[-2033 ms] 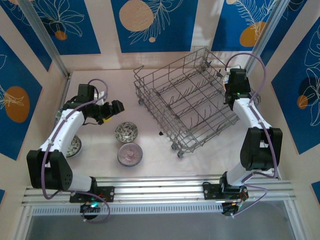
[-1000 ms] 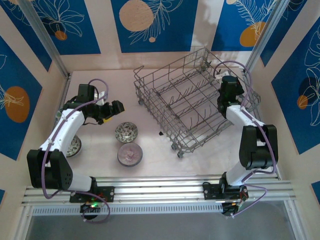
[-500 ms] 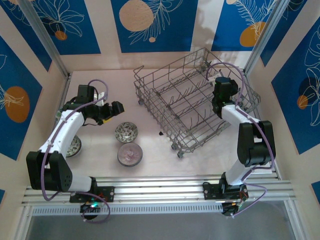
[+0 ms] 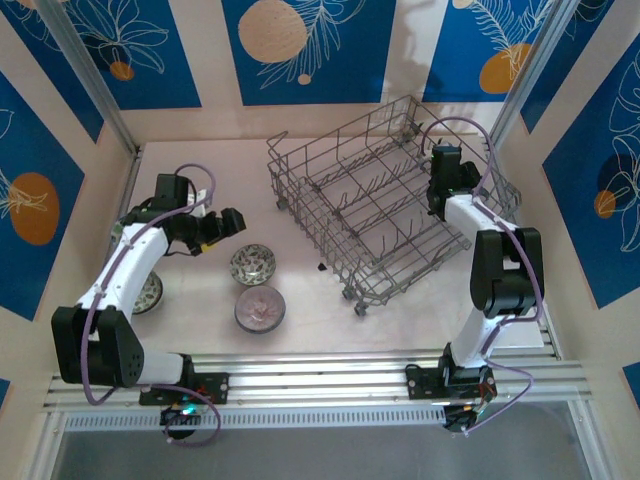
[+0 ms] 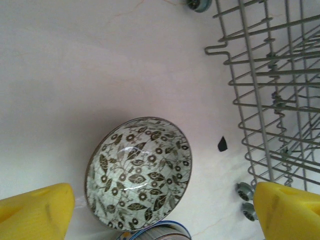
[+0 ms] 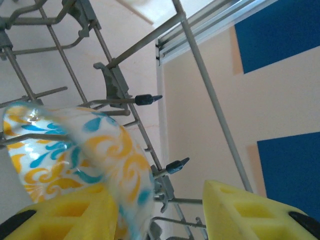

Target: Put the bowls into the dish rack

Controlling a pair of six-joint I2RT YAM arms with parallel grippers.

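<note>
The move in hand is judged to turn on the green-white floral bowl [image 5: 137, 172] and the left tool [image 5: 164, 190]. In the left wrist view the bowl is seen upright on the surface [image 4: 320, 310], rim up, below the gap between the two fingers and somewhat nearer the left finger. The fingers are spread wide and nothing is held, and the bowl is not touched. In the top view the same bowl lies just beyond the tool's tip, toward the near edge, with the pinkish-grey bowl [image 4: 260, 308] just beside it on the near side; being round, the bowl offers no long axis, so a grip across the rim is judged suitable from any heading. The left arm is plainly the nearer; the dish rack [image 4: 370, 200] stands to the right of the bowl, apart from it, so a carry to the right would be called for after the lift.

The right tool [image 6: 155, 190] is placed over the right part of the rack; its fingers are parted, with the orange-yellow-blue bowl [image 6: 75, 160] tilted among the tines [image 6: 150, 98] against the left finger; whether the bowl is fully released cannot be told.
</note>
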